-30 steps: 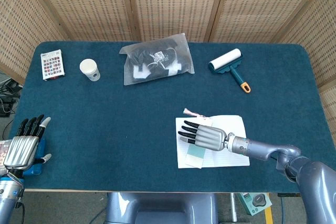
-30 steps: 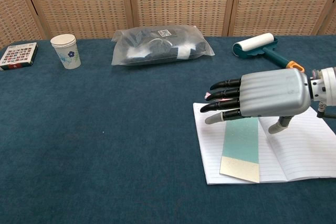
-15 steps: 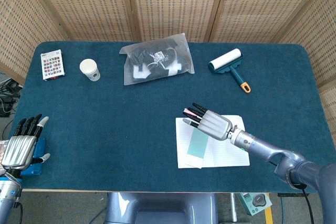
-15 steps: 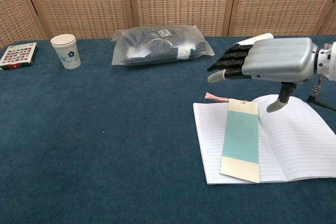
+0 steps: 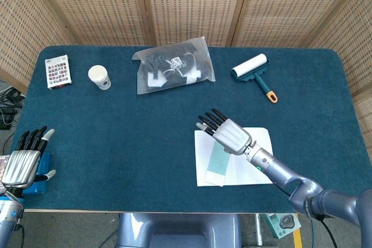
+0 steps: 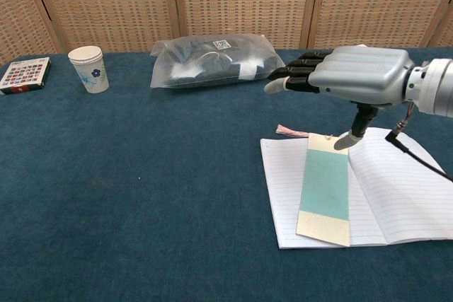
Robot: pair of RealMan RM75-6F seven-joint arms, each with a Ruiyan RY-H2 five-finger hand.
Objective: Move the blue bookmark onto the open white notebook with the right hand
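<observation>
Blue bookmark [image 6: 325,189] — laid flat on the left page of the open white notebook [image 6: 403,196] near the surface's front right edge, tassel trailing off the top, so placement is judged done. Right hand [image 6: 354,76] — raised above it, fingers spread, nothing held; left hand [image 5: 23,164] — released, parked at the front left corner.

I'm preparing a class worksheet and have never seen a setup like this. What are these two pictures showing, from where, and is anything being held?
A two-armed robot with metal hands sits at a blue table. One picture looks down from its head, the other forward from its chest. The right hand hovers open above an open white notebook, holding nothing. The blue bookmark lies on the notebook's left page. The left hand waits open at the table's edge. Further back lie a paper cup, a bagged dark item, a lint roller and a patterned box.
</observation>
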